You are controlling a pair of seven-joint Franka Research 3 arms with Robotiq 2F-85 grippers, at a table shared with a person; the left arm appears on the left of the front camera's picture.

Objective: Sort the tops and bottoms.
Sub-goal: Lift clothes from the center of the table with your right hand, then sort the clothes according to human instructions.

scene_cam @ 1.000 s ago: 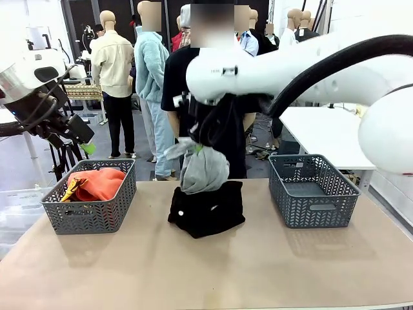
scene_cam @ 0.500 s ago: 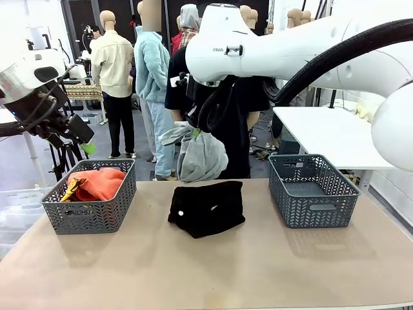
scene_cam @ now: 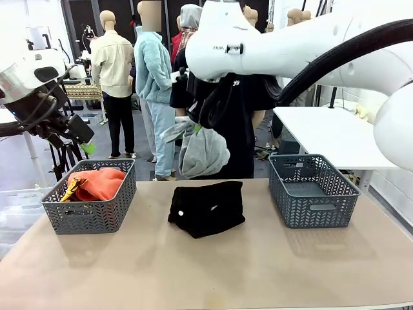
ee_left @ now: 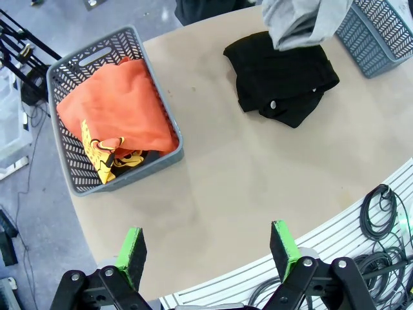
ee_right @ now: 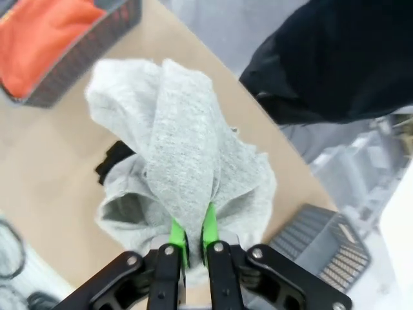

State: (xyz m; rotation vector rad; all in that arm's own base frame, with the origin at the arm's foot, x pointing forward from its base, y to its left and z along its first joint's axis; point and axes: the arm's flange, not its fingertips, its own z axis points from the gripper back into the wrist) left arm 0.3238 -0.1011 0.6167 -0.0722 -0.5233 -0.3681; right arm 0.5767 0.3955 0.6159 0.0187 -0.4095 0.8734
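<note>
The right pincer [ee_right: 191,236] is squeezing shut on the pale grey top [scene_cam: 203,154], which is now hanging clear above the black bottoms [scene_cam: 208,208] on the worktop [scene_cam: 193,271] — a second ago it was draping onto them. The left pincer [ee_left: 210,248] is hovering wide open, empty; the grey top is likely heading for the left basket [scene_cam: 90,216], joining the red-orange top [scene_cam: 100,183].

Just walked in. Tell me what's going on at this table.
The right gripper is shut on a soft pale grey top, holding it in the air above a folded black cloth garment that lies on the tan table. The left gripper hangs open, up beside the grey plastic basket on the left, holding nothing. A red-orange top with yellow patches lies in that basket. The matching basket on the right has nothing visible in it.
</note>
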